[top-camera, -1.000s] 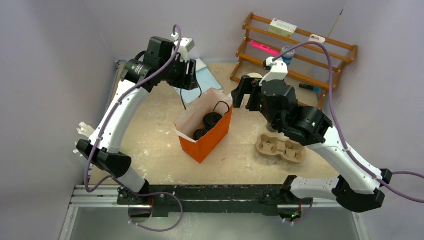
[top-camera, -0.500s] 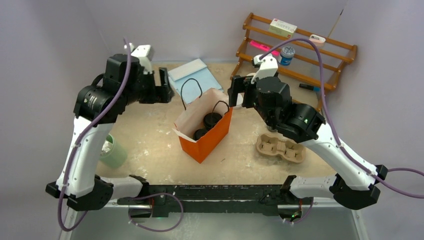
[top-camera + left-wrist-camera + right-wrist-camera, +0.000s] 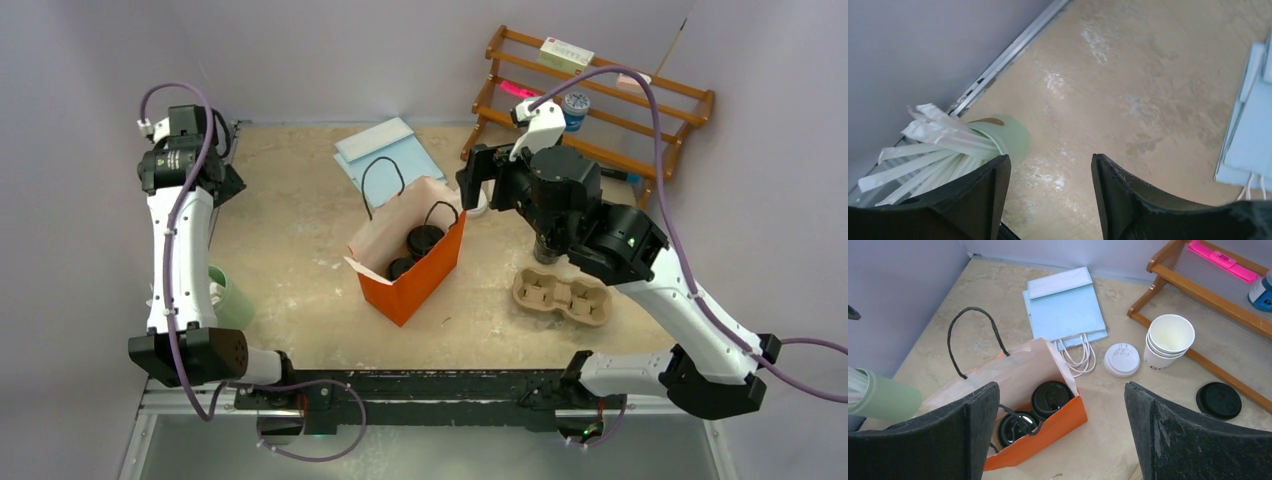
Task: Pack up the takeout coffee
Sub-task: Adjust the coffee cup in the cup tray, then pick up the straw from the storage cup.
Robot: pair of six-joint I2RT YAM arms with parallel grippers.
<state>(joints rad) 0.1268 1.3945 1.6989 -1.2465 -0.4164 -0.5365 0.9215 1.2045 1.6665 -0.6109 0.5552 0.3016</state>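
Two lidded black cups (image 3: pixel 1050 398) stand in the orange bag (image 3: pixel 1048 432) at the middle of the desk (image 3: pixel 300 300). Only the right wrist view shows a loose black lid (image 3: pixel 1218 400) by the rack (image 3: pixel 1198 295). Both wrist views show straws (image 3: pixel 933 135) in the green cup (image 3: pixel 1010 137). The left tool (image 3: pixel 1049 159) and right tool (image 3: pixel 1060 387) both gape wide, empty. The left arm has swung from the bag to the far left corner.

My left arm (image 3: pixel 182 250) and right arm (image 3: pixel 690 308) match: white shells on the long links, blocky black housings at the joints. A purple cable (image 3: pixel 653 120) loops back from each wrist. Just behind the right claw (image 3: pixel 1060 387) sits a white camera mount (image 3: pixel 541 122); further back, a small green light (image 3: pixel 629 241) glows. The fingers (image 3: pixel 1168 440) are broad, matte black and rough-edged.
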